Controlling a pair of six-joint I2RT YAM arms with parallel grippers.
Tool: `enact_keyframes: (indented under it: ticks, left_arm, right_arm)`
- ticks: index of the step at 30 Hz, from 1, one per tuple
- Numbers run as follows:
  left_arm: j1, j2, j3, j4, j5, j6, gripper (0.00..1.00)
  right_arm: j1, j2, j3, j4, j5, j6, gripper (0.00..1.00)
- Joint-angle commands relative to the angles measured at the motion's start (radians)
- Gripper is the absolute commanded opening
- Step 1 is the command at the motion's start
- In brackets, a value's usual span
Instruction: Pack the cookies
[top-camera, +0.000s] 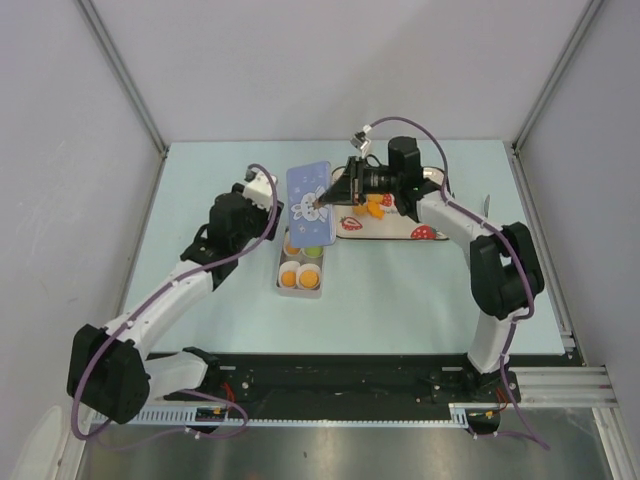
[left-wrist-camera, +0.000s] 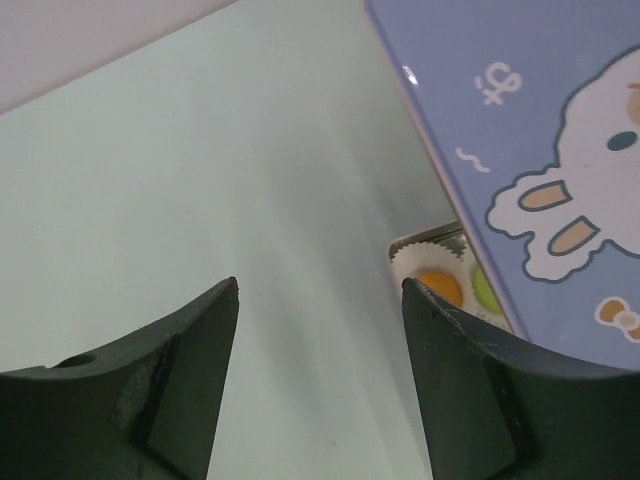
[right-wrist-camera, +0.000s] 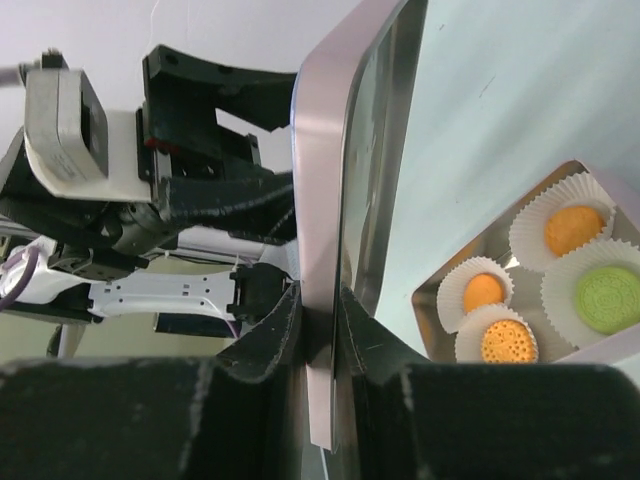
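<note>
Above the tin (top-camera: 300, 295), the right gripper (right-wrist-camera: 320, 312) pinches the bunny lid (left-wrist-camera: 540, 120) by its edge — cookies (right-wrist-camera: 575, 228) sit in paper cups (right-wrist-camera: 528, 215) inside. Left gripper (left-wrist-camera: 320, 290) gapes empty beside the lid. Likely the closing step; next, lower the lid squarely onto the tin.

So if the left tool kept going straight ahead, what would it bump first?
Probably the table; that's all ahead of the left tool. The bunny lid hangs close beside that path, though depth is unclear.
</note>
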Motion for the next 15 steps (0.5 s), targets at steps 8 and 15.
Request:
enact_keyframes:
  ticks: [8,15]
  left_arm:
    - [0.114,0.016,0.024,0.020,0.039,-0.046,0.71]
    - [0.118,0.045,-0.009,0.051,0.017,-0.041,0.71]
  right_arm:
    - [0.025,0.138,-0.086,0.388,0.066,0.230,0.00]
    - [0.064,0.209,-0.166,0.555,0.133,0.324,0.00]
